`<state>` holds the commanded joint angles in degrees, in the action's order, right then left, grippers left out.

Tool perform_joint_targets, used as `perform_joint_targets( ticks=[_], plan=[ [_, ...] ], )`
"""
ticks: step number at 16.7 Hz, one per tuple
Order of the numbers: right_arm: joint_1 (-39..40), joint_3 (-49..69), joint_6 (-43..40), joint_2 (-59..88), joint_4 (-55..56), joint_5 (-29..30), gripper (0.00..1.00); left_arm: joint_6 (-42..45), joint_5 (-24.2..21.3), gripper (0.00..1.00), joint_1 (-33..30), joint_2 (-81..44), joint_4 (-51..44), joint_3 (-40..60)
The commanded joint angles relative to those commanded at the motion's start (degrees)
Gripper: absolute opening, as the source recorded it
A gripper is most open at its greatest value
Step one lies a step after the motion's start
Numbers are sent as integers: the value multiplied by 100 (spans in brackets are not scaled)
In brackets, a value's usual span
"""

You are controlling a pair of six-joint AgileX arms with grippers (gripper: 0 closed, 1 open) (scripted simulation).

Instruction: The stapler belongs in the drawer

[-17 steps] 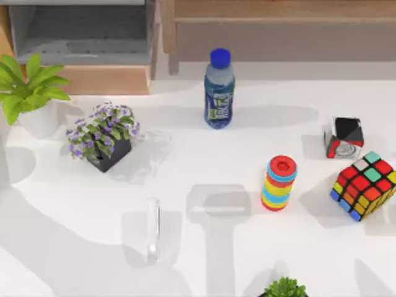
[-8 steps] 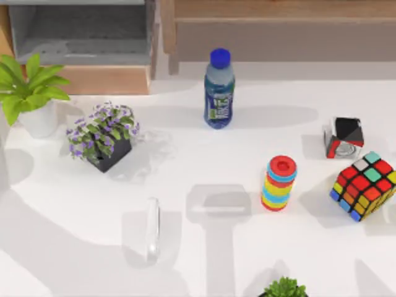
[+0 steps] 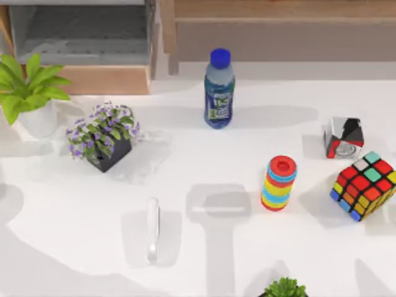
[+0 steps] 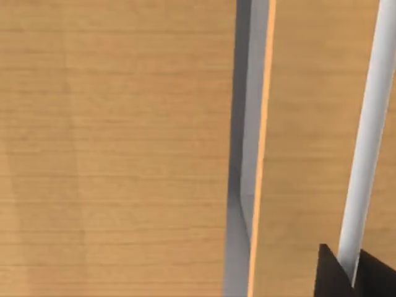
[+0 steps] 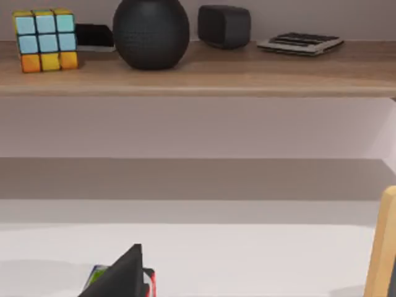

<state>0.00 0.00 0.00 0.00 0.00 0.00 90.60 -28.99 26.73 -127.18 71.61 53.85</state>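
The slim whitish stapler (image 3: pixel 153 229) lies untouched; we should straddle it lengthwise before carrying it to the open grey, wood-fronted drawer (image 3: pixel 80 34); our fingers' state we cannot tell.

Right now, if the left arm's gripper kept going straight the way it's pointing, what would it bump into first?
Most likely the light-brown wooden panel that its wrist camera faces, probably part of the drawer unit. The depth is unclear, so I can't tell how near it is.
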Motion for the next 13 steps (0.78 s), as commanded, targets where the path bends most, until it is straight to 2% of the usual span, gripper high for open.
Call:
perform_joint_targets(
  ticks=[6, 13],
  plan=[
    [0, 0, 0, 0, 0, 0, 100, 4, -48, 0, 26, 52, 68, -97],
    [0, 0, 0, 0, 0, 0, 100, 30, -517, 0, 497, 574, 743, -1359]
  ],
)
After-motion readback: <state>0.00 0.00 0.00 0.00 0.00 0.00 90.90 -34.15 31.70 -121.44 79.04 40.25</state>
